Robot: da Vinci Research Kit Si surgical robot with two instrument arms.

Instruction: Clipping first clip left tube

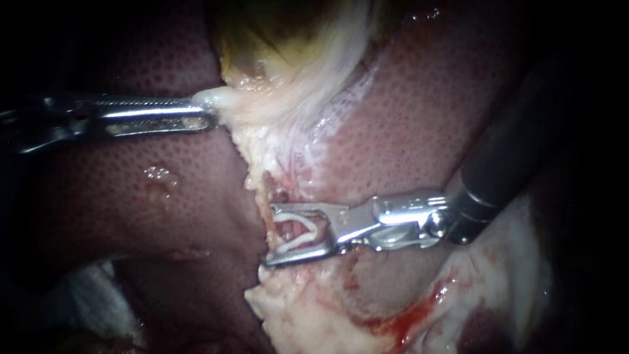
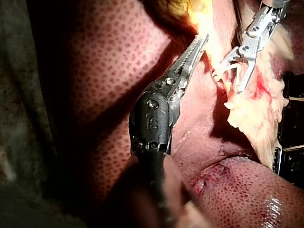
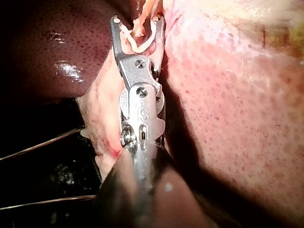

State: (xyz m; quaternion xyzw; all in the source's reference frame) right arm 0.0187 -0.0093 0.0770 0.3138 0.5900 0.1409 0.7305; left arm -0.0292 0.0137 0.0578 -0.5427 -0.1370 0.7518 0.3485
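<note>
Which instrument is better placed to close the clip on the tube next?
Right. The right instrument holds a white clip, spread wide, astride the tube. The left instrument is shut on pale tissue away from it, apparently holding tension.

Losing the left instrument [image 1: 208, 110] shaft into darkness at the endoscope view's left edge. Burying its jaw tips in pale tissue [image 1: 229, 98], out of sight. Cutting off the right instrument [image 1: 268, 235] shaft at the upper right. Covering part of the tube [image 1: 286, 227] with the clip [image 1: 319, 231]. Blurring both shafts close to the wrist cameras.
</note>
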